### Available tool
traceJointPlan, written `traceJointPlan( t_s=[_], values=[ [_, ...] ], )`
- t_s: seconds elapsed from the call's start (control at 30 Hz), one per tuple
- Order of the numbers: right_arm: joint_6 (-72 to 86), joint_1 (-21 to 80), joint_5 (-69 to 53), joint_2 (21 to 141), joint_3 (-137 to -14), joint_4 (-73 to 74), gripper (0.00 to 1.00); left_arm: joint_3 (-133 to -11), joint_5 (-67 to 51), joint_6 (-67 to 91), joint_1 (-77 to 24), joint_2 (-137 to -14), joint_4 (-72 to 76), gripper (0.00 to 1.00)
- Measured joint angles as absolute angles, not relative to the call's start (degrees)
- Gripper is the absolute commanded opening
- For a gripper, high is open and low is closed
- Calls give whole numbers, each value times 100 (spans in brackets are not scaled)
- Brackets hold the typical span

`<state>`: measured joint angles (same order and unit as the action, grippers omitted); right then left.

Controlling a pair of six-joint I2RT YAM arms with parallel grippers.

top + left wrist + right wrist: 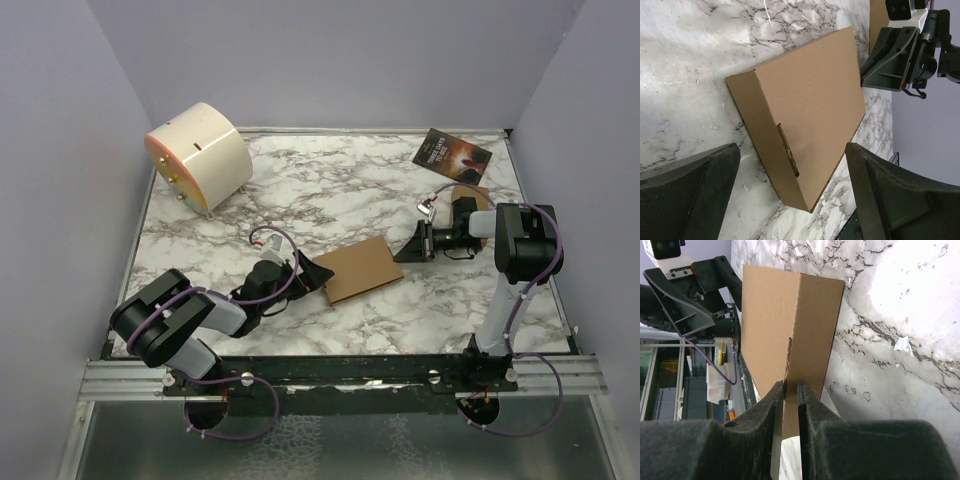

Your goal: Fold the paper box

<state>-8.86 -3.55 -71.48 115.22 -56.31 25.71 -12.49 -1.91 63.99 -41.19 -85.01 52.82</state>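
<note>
Top external: plain brown flat cardboard paper box (pixel 364 268) lies folded shut on white marble counter (pixel 330 180), mid-counter twd near edge, btwn both arms. Its left end sits just beside left hand (pixel 317 278), spread wide, empty. At its right end, right hand (pixel 791 390) nearly closed w/ slim gap; can't tell if gripping

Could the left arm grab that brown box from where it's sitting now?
Probably yes. The left gripper is open and faces the near end of the paper box, with nothing lying between them. The right gripper is at the opposite end, so it shouldn't get in the way.
</note>
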Motion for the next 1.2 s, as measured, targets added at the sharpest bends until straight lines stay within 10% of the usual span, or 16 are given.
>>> traceJointPlan(
  t_s=[0.4, 0.83, 1.2],
  values=[
    [-1190, -410, -7218, 11520, -5658, 2687, 48, -1280, -270, 6335, -4119, -8604, 5398, 89],
    [-1247, -139, -7249, 11681, -6265, 2786, 45, -1393, -333, 6204, -4119, -8606, 5225, 89],
    [-1026, -30, -7054, 11843, -6261, 2799, 20, -1457, -366, 6176, -4119, -8705, 5288, 92]
  ],
)
